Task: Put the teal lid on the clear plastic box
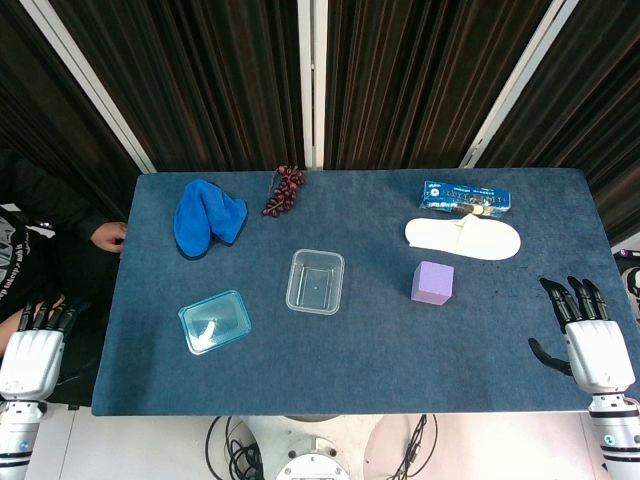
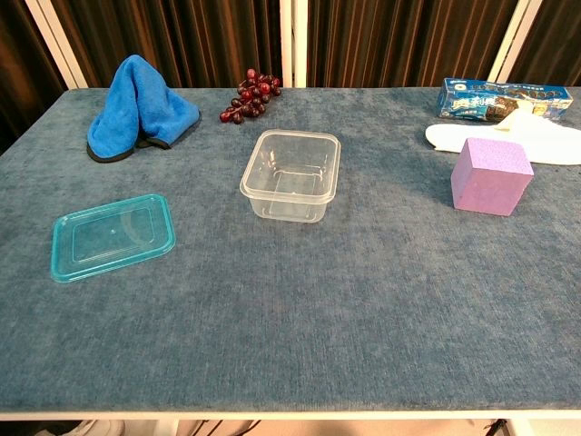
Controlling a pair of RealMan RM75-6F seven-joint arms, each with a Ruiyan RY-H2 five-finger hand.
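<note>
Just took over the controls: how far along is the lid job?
Nothing looks done yet. The teal lid lies flat on the table, apart from the clear plastic box, which stands open and empty. Nothing is in hand: the left hand and right hand sit at the table's edges, holding nothing. Still left: pick up the lid, carry it over, seat it on the box.

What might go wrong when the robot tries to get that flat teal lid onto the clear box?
1. The teal lid lies flat on the table's blue cloth, so the left robot hand may struggle to get its fingers under the lid's thin edge.
2. The clear plastic box looks light and stands loose, so pressing the lid down could push or tip it.
</note>
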